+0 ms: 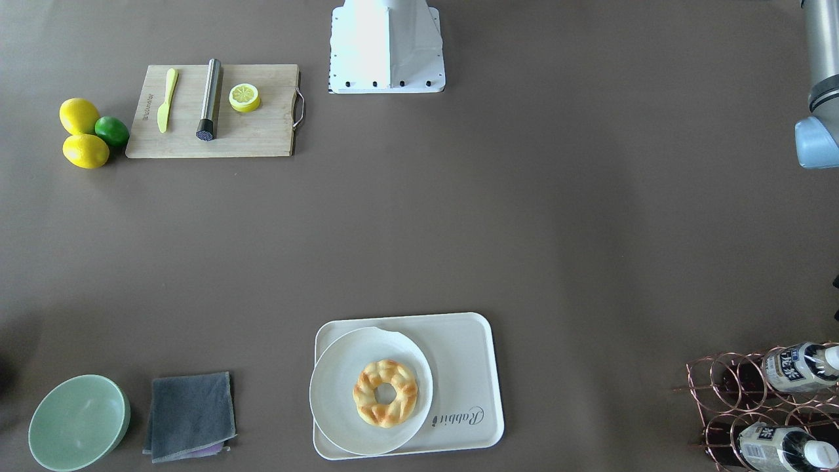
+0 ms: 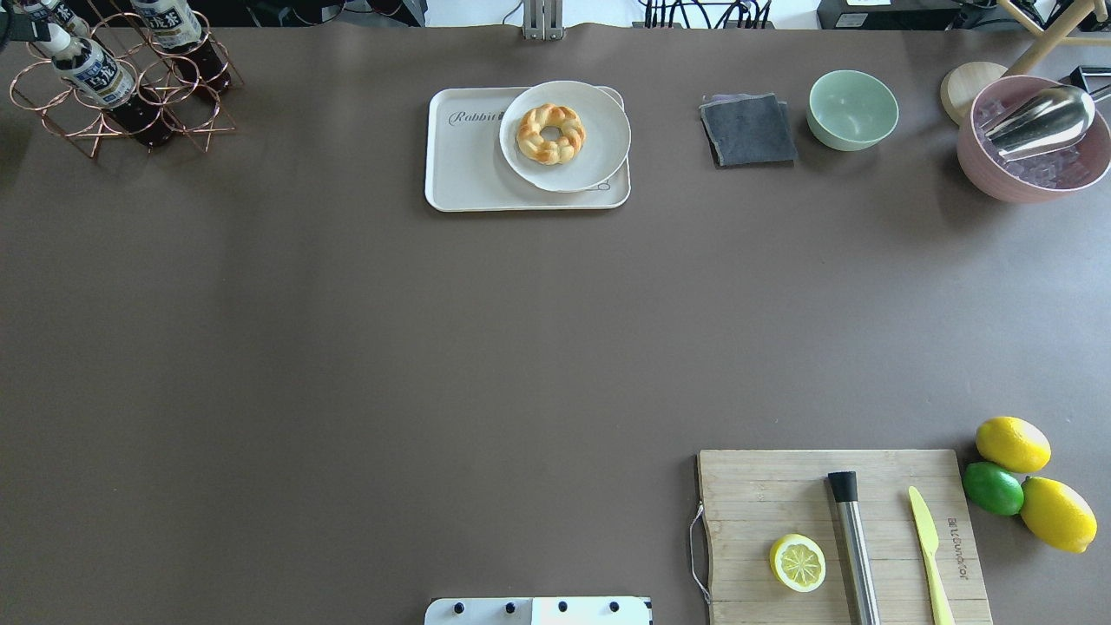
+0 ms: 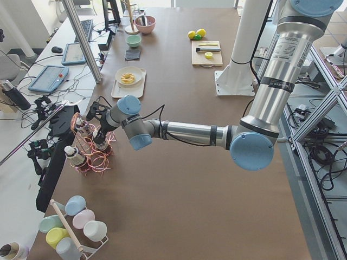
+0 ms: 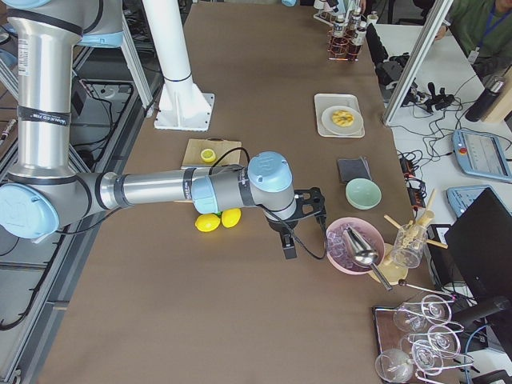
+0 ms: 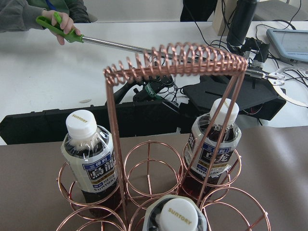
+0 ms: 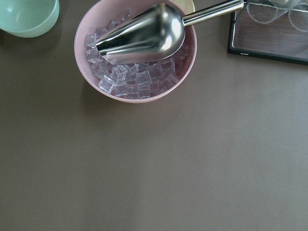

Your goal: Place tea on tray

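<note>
- Nearest the left wrist lens stood the tea [image 5: 178,217], white cap up, seated in a ring of the copper rack [image 5: 175,53]. We took this bottle for the target because it sat dead centre under the camera, though we could not be sure.
- Behind it stood a second bottle [image 5: 89,159] at 10 o'clock and a third bottle [image 5: 216,139] at 1 o'clock. Each sat in its own ring, and the rack's coiled handle arched over all three.
- The left side view showed the left gripper [image 3: 92,115], which hung close by the rack. From there we could not tell whether its fingers were spread or pressed together.
- In the overhead view the tray [image 2: 464,165] lay at 12 o'clock on the table, about 3 o'clock from the rack and well apart from it.
- On the tray, a plate [image 2: 599,130] carrying a bread ring [image 2: 550,133] covered the 3 o'clock half, leaving the lettered 9 o'clock end bare.
- We judged the step in hand to be the reach for the tea, with no lift made yet.
- The next move called for closing on the bottle and lifting it out of its ring, clear of the coiled handle. After that it needed setting upright on the bare end.
- The right gripper [image 4: 288,244] hung beside the ice bowl [image 2: 985,178], toward 2 o'clock. Its finger state we could not tell.
</note>
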`<action>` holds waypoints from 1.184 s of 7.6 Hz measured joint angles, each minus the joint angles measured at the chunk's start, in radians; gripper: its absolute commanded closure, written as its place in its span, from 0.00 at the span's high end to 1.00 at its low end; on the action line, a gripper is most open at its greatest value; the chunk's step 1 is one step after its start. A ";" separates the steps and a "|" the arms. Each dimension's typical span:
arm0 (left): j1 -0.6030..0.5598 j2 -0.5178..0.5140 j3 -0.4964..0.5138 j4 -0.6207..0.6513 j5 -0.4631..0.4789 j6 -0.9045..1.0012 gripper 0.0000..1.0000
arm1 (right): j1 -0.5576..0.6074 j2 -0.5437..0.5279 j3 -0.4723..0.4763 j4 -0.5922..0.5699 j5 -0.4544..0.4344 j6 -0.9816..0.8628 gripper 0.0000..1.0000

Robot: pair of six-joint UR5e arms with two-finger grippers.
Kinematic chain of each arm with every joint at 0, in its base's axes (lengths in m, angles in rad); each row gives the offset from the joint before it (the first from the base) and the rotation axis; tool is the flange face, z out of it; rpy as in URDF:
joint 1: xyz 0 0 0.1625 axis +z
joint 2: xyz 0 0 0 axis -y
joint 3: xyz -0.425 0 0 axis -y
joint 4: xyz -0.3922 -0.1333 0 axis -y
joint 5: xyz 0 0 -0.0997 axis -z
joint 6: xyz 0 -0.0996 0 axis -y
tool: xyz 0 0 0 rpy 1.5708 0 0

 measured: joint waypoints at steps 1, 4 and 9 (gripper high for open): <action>0.024 -0.010 0.009 -0.008 0.046 -0.002 0.85 | 0.000 0.000 0.000 0.000 0.000 0.000 1.00; 0.042 -0.032 0.045 -0.020 0.082 0.001 0.77 | 0.000 0.000 -0.001 0.000 0.001 0.000 1.00; 0.054 -0.040 0.091 -0.055 0.085 0.002 0.66 | 0.000 0.002 -0.002 0.000 0.001 0.000 1.00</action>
